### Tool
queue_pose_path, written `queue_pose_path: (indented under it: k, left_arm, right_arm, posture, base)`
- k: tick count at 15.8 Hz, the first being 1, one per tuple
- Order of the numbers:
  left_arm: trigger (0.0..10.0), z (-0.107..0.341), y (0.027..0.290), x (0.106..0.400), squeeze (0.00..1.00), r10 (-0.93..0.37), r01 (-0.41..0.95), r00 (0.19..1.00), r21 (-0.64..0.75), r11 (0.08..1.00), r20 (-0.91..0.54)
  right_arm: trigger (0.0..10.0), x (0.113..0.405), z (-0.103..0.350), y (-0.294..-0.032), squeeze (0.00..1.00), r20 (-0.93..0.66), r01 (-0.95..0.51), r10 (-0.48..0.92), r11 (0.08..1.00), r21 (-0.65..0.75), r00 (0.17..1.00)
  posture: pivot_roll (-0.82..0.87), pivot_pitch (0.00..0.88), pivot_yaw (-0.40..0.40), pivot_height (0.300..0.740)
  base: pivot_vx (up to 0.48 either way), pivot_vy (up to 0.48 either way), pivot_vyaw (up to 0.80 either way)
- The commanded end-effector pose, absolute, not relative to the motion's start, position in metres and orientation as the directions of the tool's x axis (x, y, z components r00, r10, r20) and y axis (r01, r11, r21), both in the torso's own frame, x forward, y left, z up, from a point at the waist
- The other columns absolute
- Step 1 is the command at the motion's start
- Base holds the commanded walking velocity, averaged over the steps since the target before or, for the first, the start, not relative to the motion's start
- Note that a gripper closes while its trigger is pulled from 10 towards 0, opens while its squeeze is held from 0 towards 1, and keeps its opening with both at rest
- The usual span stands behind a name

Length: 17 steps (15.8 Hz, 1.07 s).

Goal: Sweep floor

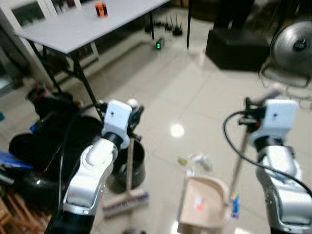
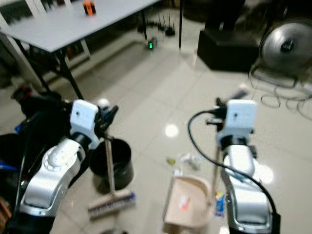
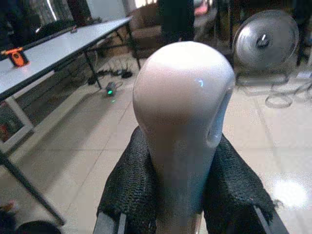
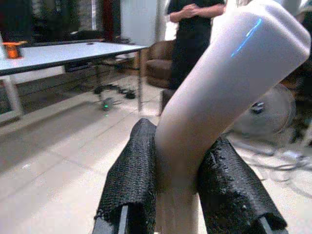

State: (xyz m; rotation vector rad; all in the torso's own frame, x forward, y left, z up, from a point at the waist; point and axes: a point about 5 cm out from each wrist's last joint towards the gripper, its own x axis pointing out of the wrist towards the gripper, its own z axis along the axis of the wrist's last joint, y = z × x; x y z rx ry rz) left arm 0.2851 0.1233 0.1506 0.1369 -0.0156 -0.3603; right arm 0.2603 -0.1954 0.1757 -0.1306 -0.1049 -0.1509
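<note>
My left gripper point(image 1: 132, 115) is shut on the top of a pale broom handle point(image 3: 183, 97), its black fingers point(image 3: 127, 185) pressing on both sides. The broom's head point(image 1: 125, 203) rests on the tiled floor beside a black bin point(image 1: 136, 168). My right gripper point(image 1: 250, 115) is shut on the upright handle point(image 4: 219, 87) of a beige dustpan point(image 1: 207, 195), which stands on the floor between my arms with a scrap inside it. Small bits of litter point(image 1: 197, 161) lie on the tiles just beyond the dustpan.
A grey folding table point(image 1: 73, 24) with an orange object point(image 1: 100, 8) stands at the far left. Black bags point(image 1: 44, 131) crowd the left. A fan point(image 1: 292, 44), cables and a black box point(image 1: 236, 46) lie at the far right. A person point(image 4: 195, 34) stands ahead.
</note>
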Motion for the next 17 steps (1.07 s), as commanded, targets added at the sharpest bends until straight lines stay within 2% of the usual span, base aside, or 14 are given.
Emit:
queue_pose_path:
  k: [1, 2, 5, 9, 13, 17]
  left_arm:
    - [10.0, 0.158, 0.129, 0.287, 0.00, -0.338, 0.331, 0.941, 0.145, 0.932, 0.027]
    - [10.0, 0.158, 0.129, 0.290, 0.00, -0.336, 0.333, 0.942, 0.107, 0.937, 0.010]
    - [10.0, 0.162, 0.129, 0.294, 0.00, -0.329, 0.323, 0.944, 0.119, 0.939, 0.034]
    - [10.0, 0.163, 0.127, 0.295, 0.00, -0.337, 0.330, 0.941, 0.128, 0.935, 0.039]
    - [10.0, 0.164, 0.124, 0.295, 0.00, -0.361, 0.346, 0.930, 0.158, 0.925, 0.075]
    - [10.0, 0.166, 0.122, 0.295, 0.00, -0.385, 0.369, 0.918, 0.146, 0.918, 0.096]
  right_arm:
    - [10.0, 0.259, 0.184, -0.190, 0.00, 0.158, 0.148, -0.129, 0.982, -0.114, 0.979]
    - [10.0, 0.258, 0.184, -0.190, 0.00, 0.157, 0.156, -0.138, 0.982, -0.110, 0.978]
    - [10.0, 0.255, 0.183, -0.191, 0.00, 0.155, 0.173, -0.156, 0.979, -0.106, 0.976]
    - [10.0, 0.254, 0.181, -0.197, 0.00, 0.134, 0.228, -0.215, 0.969, -0.096, 0.967]
    - [10.0, 0.253, 0.182, -0.201, 0.00, 0.152, 0.259, -0.245, 0.963, -0.081, 0.958]
    - [10.0, 0.249, 0.181, -0.200, 0.00, 0.152, 0.278, -0.265, 0.958, -0.075, 0.952]
  posture:
    - [-0.06, 0.041, 0.094, 0.740]
    - [-0.06, 0.040, 0.097, 0.740]
    - [-0.06, 0.038, 0.102, 0.740]
    - [-0.06, 0.033, 0.105, 0.740]
    - [-0.06, 0.025, 0.106, 0.740]
    - [-0.07, 0.015, 0.110, 0.740]
  base:
    - [0.000, 0.000, 0.00]
    - [0.000, 0.472, 0.00]
    - [0.000, 0.472, 0.00]
    - [0.000, 0.000, 0.00]
    - [0.000, 0.000, -0.80]
    - [0.319, 0.000, -0.80]
